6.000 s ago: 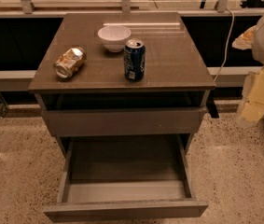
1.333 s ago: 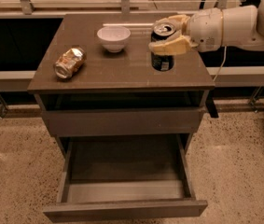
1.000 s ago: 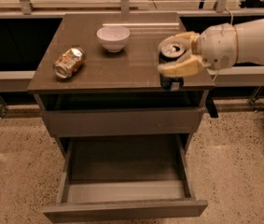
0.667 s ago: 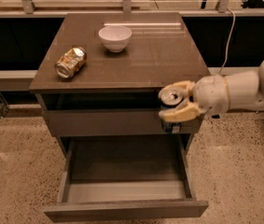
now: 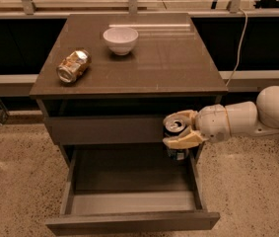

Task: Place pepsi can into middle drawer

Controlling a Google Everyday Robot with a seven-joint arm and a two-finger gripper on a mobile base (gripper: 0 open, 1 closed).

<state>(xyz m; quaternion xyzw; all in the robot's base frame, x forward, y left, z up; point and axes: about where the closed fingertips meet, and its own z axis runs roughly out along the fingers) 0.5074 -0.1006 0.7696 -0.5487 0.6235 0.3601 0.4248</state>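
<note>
My gripper reaches in from the right on a white arm. It is shut on the pepsi can, a dark blue can with a silver top, held upright. The can hangs in front of the closed upper drawer front, above the back right corner of the middle drawer. That drawer is pulled out wide, and its inside holds nothing. The can does not touch the drawer floor.
On the cabinet top lie a crushed gold-silver can at the left and a white bowl at the back. A closed drawer front sits above the open drawer. A cable hangs at the right. The floor is speckled.
The gripper lifted the pepsi can off the cabinet top, carried it forward over the front edge and lowered it to just above the open drawer's right side.
</note>
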